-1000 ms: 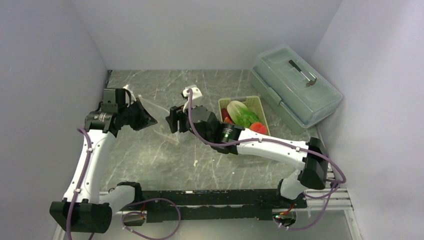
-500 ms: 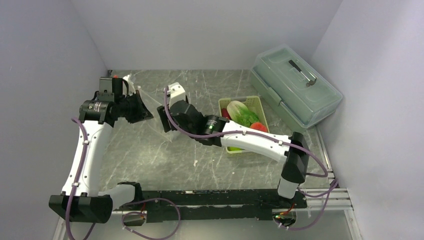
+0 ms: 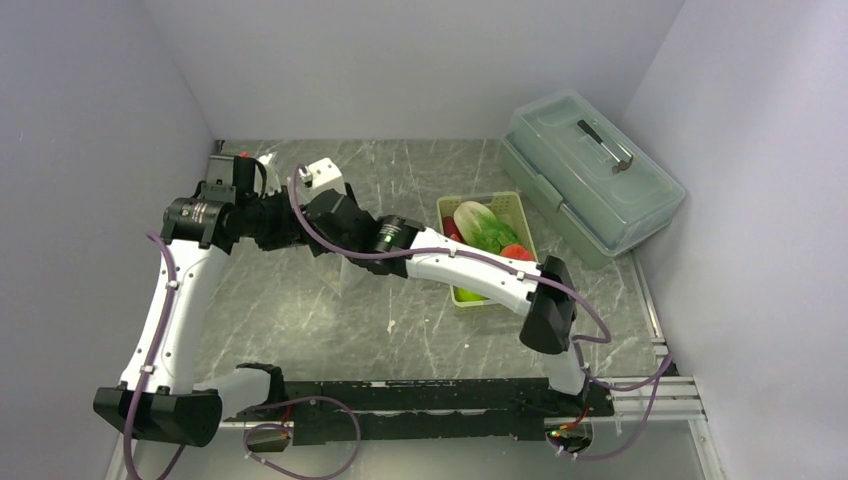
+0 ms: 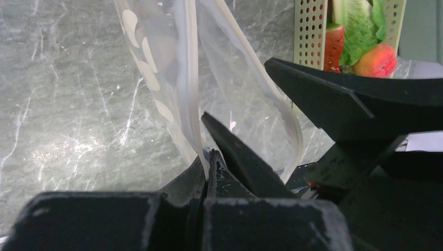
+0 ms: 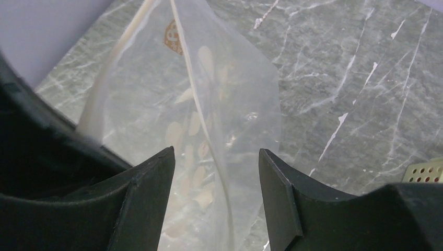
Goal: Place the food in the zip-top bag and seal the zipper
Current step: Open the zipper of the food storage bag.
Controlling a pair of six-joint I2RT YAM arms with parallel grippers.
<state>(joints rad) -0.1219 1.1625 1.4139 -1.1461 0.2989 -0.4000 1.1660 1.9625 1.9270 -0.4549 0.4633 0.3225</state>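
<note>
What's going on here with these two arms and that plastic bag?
The left claw is shut on the mouth edge of the clear zip-top bag, holding it. The right claw is open, with another part of the bag's mouth between its fingers, not gripping. The food sits in the pale green basket. None shows inside the bag, which is unsealed.
</note>
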